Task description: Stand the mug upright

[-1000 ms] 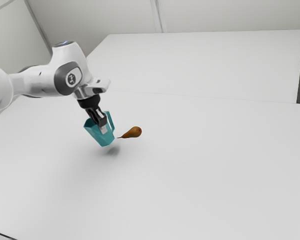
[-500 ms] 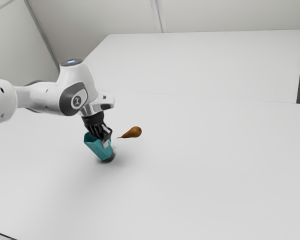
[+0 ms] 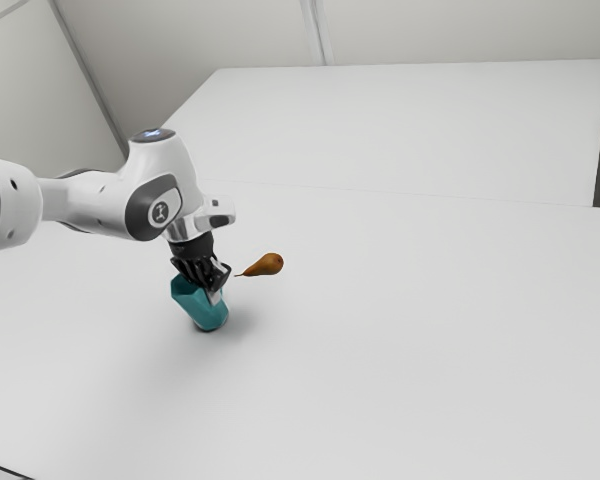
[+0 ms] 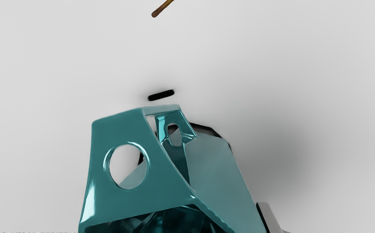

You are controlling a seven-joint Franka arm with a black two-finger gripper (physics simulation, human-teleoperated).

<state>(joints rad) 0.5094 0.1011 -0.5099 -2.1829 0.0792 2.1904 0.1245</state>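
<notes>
- Mug (image 3: 209,314) is tilted, its base at or just above the tabletop (image 3: 400,350), near the pear (image 3: 266,265), on its side toward the exterior view's left and foreground.
- Pincer (image 3: 212,290) looks clamped on the mug; letting go at this lean could topple it, as the base probably isn't flat.
- Pushing down before levelling may make the base edge skid or twist the mug in the grip.
- Straightening it with a swing toward the pear could knock the stem and roll the fruit.
</notes>
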